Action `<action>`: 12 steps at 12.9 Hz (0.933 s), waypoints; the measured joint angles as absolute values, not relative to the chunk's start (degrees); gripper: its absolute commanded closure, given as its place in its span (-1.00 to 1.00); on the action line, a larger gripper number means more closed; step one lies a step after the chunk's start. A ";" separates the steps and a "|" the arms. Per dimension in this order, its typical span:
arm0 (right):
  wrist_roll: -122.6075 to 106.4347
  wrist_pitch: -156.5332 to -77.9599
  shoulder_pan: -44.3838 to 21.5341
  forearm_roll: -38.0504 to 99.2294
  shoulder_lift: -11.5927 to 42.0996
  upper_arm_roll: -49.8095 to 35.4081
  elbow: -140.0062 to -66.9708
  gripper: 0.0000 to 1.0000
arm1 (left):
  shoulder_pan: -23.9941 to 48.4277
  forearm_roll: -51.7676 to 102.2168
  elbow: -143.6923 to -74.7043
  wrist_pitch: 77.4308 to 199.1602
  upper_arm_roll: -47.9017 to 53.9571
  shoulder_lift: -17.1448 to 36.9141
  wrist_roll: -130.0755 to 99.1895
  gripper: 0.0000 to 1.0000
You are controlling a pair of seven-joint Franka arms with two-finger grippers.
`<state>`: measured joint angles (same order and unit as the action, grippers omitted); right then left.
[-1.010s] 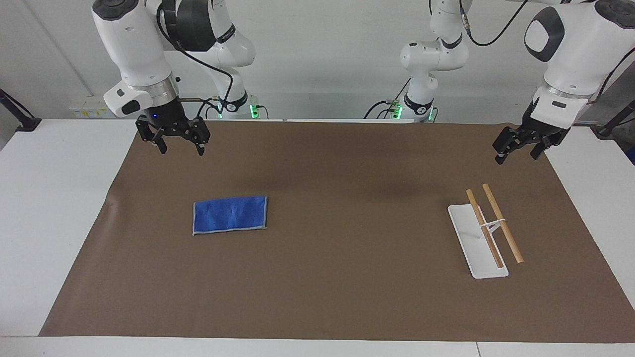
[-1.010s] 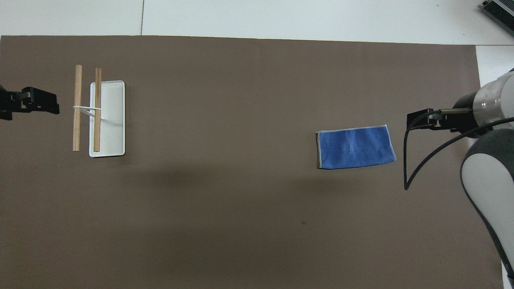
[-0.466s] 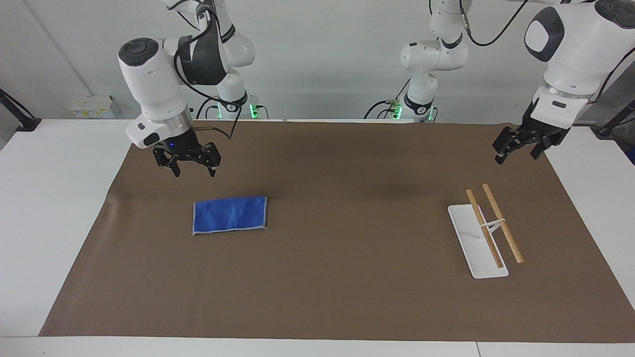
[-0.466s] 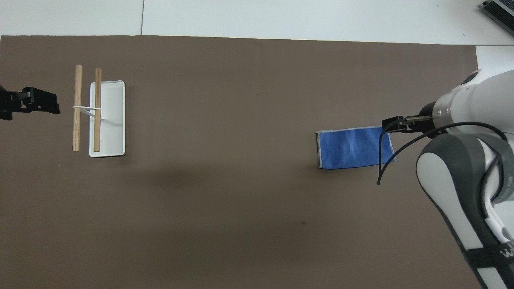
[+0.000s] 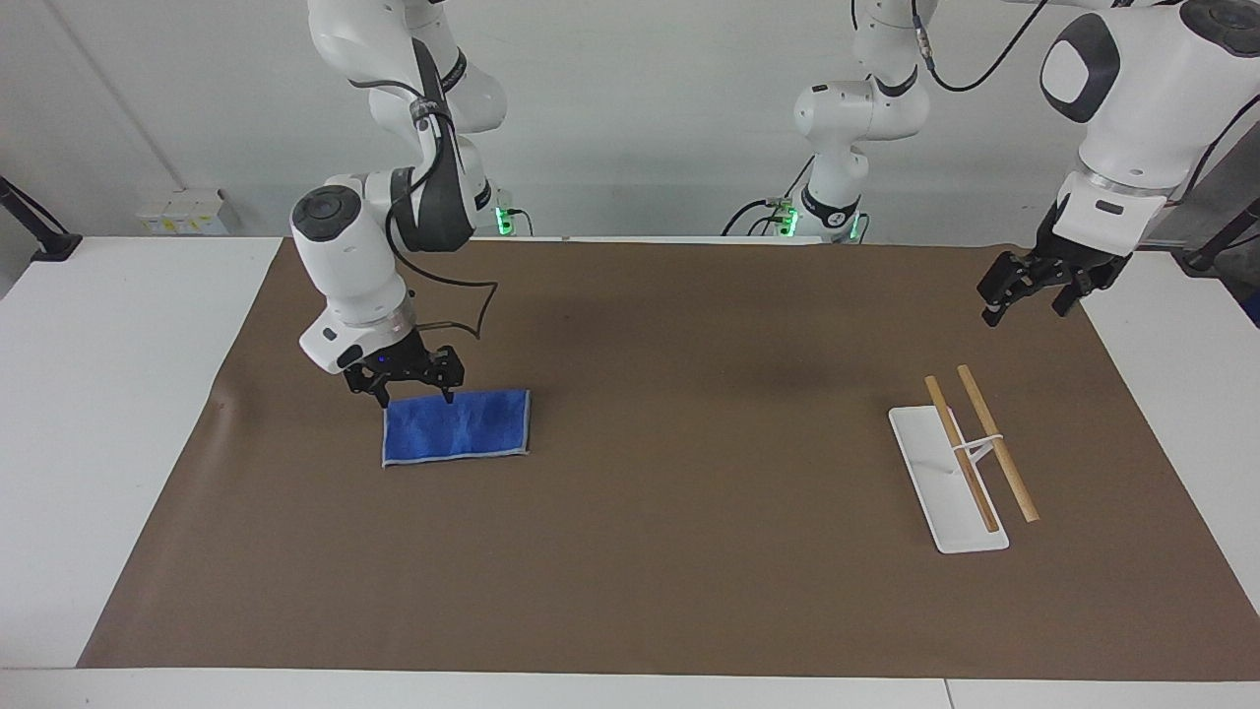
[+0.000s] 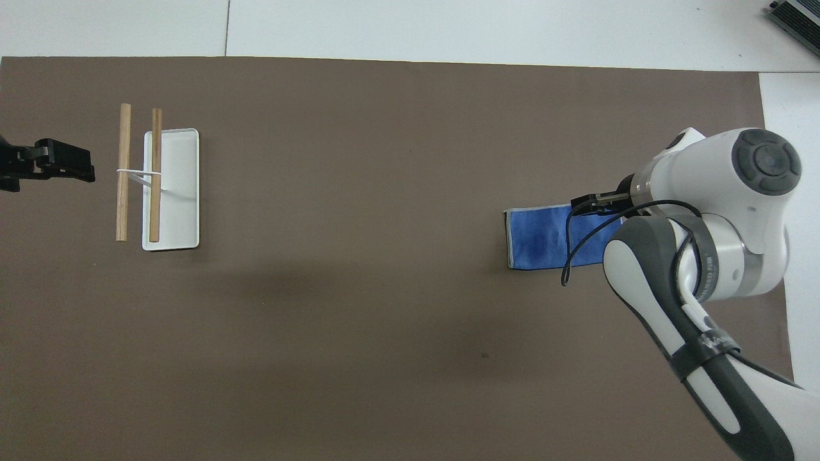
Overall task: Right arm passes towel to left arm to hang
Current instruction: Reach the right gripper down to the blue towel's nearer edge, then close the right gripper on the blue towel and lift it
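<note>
Small bright blue folded towel [image 5: 456, 426] flat on the brown mat [image 5: 669, 591], toward the right arm's end. Right gripper [image 5: 413, 392] low at its near edge, jaws apart, holding nothing. Could pinch only the top fold, or push the cloth along. Left gripper [image 5: 1027, 293] waiting, jaws wide apart, near the white stand with two wooden rods [image 5: 970, 453].

Bright blue towel [image 5: 456, 425] with thin grey hem, lying just under the spread black fingers [image 5: 382, 392] of the right gripper [image 5: 413, 390]; small blue light on that black gripper; white right arm [image 5: 354, 256] with dark grey caps and a thin black cable; plain brown mat [image 5: 650, 473] on a white table [image 5: 108, 414]; white rack [image 5: 940, 483] with two tan wooden rods, well apart from the black left gripper [image 5: 1024, 295]; white left arm [image 5: 1132, 108], dark grey cap.
</note>
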<state>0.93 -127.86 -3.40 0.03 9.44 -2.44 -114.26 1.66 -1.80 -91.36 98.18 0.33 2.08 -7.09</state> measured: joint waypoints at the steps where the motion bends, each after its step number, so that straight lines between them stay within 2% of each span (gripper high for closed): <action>1: 0.93 -129.81 -4.02 0.03 9.98 -2.45 -115.43 -1.00 | 1.66 -1.80 -91.36 98.18 0.33 2.08 -7.09 -1.00; 10: 0.93 -142.44 -4.34 0.04 10.80 -2.39 -125.88 -1.00 | 1.66 -1.80 -91.37 98.18 0.33 2.08 -7.09 -1.00; 12: 0.93 -143.04 -4.38 0.04 11.16 -2.40 -126.70 -1.00 | 1.66 -1.80 -91.37 98.18 0.33 2.08 -7.09 -1.00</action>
